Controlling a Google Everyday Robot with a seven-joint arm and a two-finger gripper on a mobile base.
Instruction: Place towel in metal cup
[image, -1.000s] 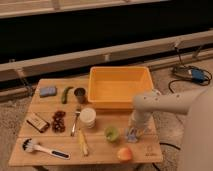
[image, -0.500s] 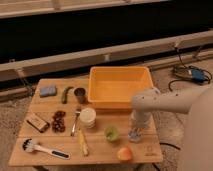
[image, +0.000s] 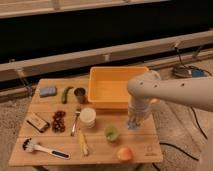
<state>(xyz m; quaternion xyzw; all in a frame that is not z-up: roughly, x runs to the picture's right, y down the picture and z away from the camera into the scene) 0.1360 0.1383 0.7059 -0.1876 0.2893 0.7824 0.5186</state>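
Observation:
A small dark metal cup (image: 79, 94) stands upright at the back of the wooden table (image: 150, 145), left of the yellow bin. A folded blue towel (image: 48, 91) lies flat at the table's back left corner, apart from the cup, with a green vegetable (image: 66, 94) between them. My gripper (image: 132, 123) hangs from the white arm (image: 165, 90) and points down at the table in front of the bin's right half. It is far to the right of the towel and the cup, with a small clear-blue thing held in it.
A yellow bin (image: 98, 90) sits at the back centre. A white cup (image: 88, 117), fork (image: 76, 120), green cup (image: 111, 132), orange fruit (image: 124, 153), yellow item (image: 83, 142), brush (image: 42, 148), dark berries (image: 59, 121) and brown box (image: 36, 122) lie on the front half.
My gripper has risen clearly over the same spot. The towel, the cup and the other things on the table have not moved.

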